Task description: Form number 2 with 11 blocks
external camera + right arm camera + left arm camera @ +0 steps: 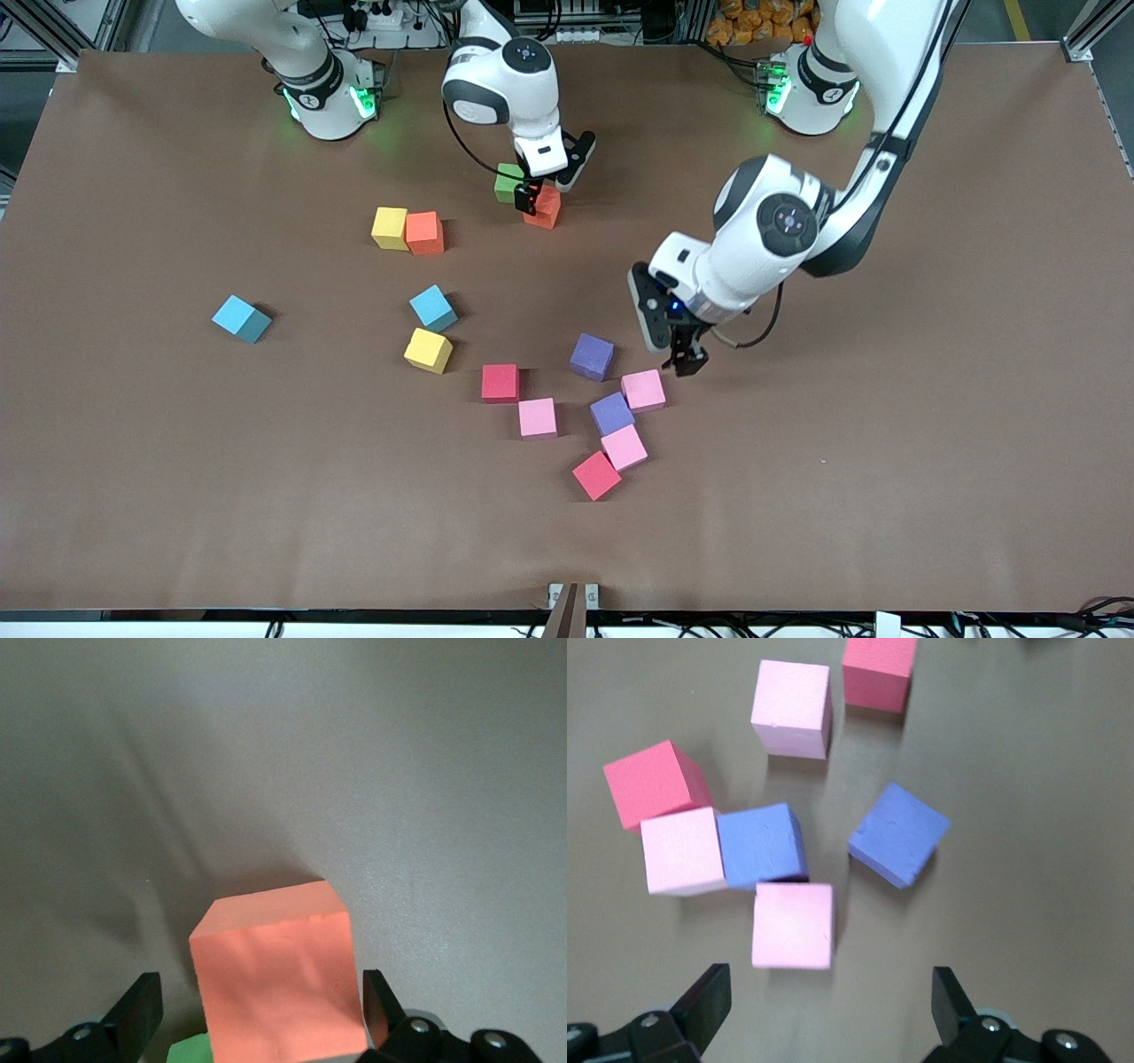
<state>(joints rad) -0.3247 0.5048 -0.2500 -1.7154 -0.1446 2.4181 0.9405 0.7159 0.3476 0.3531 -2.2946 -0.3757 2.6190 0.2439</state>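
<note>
No part of the number 2 is laid out yet: the blocks are scattered over the brown table [133,496] and no row or column of the digit can be made out. A green block [507,181] and an orange block [544,208] sit together near the robots' bases, a yellow block [389,228] touches a second orange block [424,233], and two light blue blocks [241,318] [433,307] and another yellow block [429,350] lie apart toward the right arm's end. Nearer the front camera, red, pink and purple blocks are gathered loosely, among them a pink block [643,390] touching a purple block [611,413]. The right gripper [542,186] is lowered over the green and orange pair, its jaws spread either side of the orange block [279,979] without visibly pinching it. The left gripper [689,359] hovers just beside the pink block [793,925], jaws spread and empty. Practically all of the arranging is judged to remain; fourteen blocks are counted, so three should be left over.
</note>
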